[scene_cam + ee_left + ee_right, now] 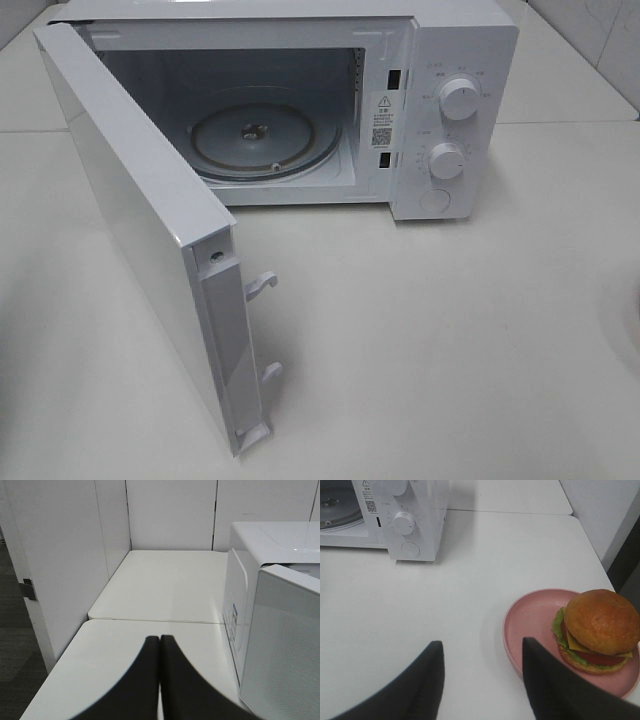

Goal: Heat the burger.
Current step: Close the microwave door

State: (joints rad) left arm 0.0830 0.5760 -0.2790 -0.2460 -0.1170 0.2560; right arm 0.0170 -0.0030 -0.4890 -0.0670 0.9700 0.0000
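The burger point(597, 630), with a brown-orange bun, green lettuce, cheese and tomato, sits on a round pink plate point(530, 625) in the right wrist view. My right gripper point(481, 650) is open over bare table just beside the plate, with nothing between its fingers. The white microwave point(440, 100) stands at the back with its door point(130, 220) swung wide open toward the front left, showing an empty glass turntable point(265, 135). My left gripper point(160, 639) is shut on nothing, over the table beside the microwave door point(285, 645). Neither gripper shows in the high view.
The microwave's control panel carries two knobs point(458, 98) and a round button point(435, 200). White partition walls point(65, 555) close in the table on the left arm's side. A table edge and a dark floor strip point(622, 555) lie just beyond the plate.
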